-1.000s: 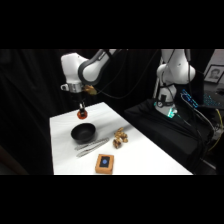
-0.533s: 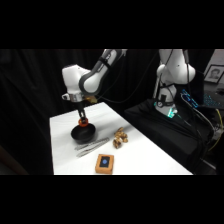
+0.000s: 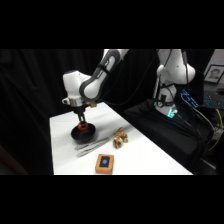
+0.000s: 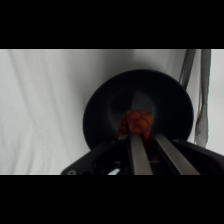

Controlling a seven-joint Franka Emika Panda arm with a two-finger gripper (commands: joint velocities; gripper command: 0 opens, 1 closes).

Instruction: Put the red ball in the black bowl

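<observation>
Gripper (image 4: 143, 142) is positioned directly over the black bowl (image 4: 100, 115), approx. centred. Fingers (image 4: 137, 155) are closed on the red ball (image 4: 136, 122); ball is held just inside the bowl opening. Bowl sits on the white surface (image 3: 140, 155), w/ metal tongs (image 3: 92, 146) just beside it.

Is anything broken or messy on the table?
Nothing stands out. The ball is at the tool tips, over the bowl. Tongs, a brown cluster and a block lie apart on the table, with nothing spilled.
</observation>
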